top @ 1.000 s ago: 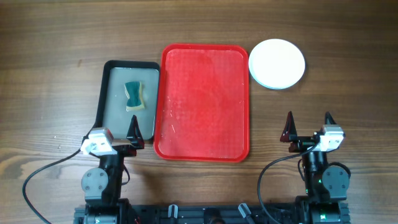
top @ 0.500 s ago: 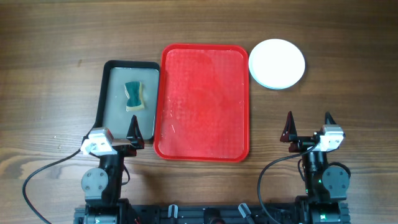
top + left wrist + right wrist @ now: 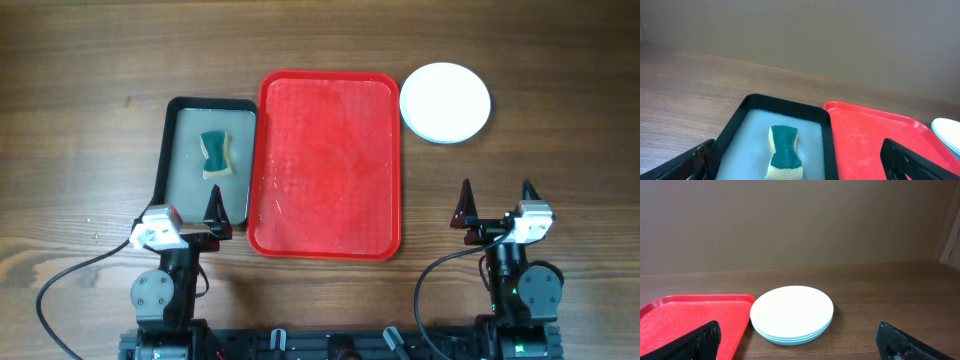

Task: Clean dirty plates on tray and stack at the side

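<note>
The plates [image 3: 445, 102] sit in one stack on the table right of the red tray [image 3: 325, 165], white plate on top, pale aqua ones under it; the stack also shows in the right wrist view [image 3: 791, 313]. The red tray holds no plates and also shows in the left wrist view [image 3: 875, 145] and the right wrist view [image 3: 690, 320]. My left gripper [image 3: 190, 215] is open and empty at the near edge of the table, by the grey tray. My right gripper [image 3: 497, 205] is open and empty, near the front, below the stack.
A narrow dark grey tray [image 3: 175, 170] left of the red tray holds water and a yellow sponge with a green top [image 3: 216, 154], also in the left wrist view [image 3: 784, 158]. Bare wooden table lies around.
</note>
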